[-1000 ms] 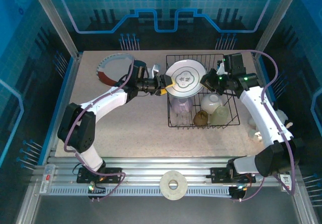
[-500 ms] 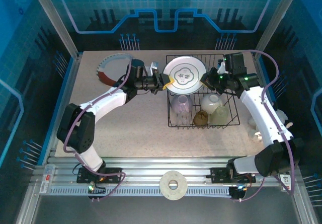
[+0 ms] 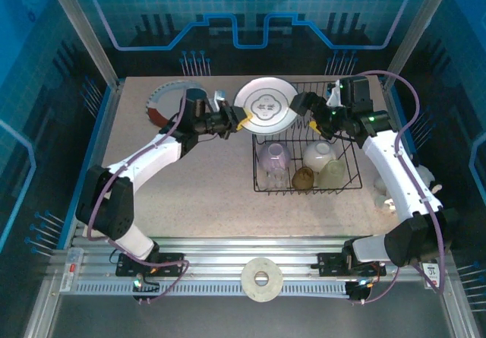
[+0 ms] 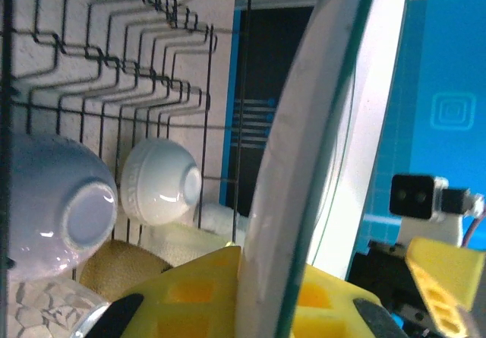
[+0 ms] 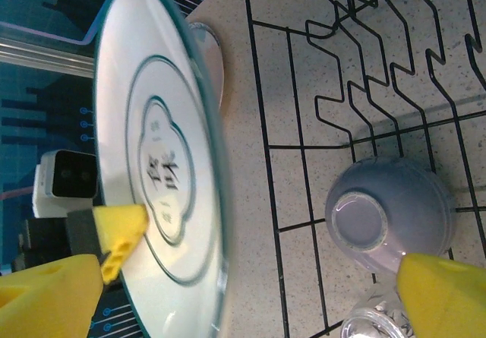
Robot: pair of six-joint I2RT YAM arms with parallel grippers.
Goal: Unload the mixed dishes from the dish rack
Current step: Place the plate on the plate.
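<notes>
One speckled beige table inside blue walls: left fingers pinch the white plate, right fingers spread.

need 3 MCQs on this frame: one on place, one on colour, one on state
1. Relative to the dish rack, the red-rimmed plate lies: A inside it; B on the table, left of it in the top view; C on the table, right of it.
2. The cup in the rack nearest the green-rimmed plate is: A lilac; B amber; C black.
3. The right tool is: A shut on the plate; B shut on a cup; C open.
Key: 1 B, it rests on the tabletop past the rack's left side. 2 A, the lilac cup sits just below that plate in the top view. 3 C, its yellow fingers stand wide apart in the right wrist view.
</notes>
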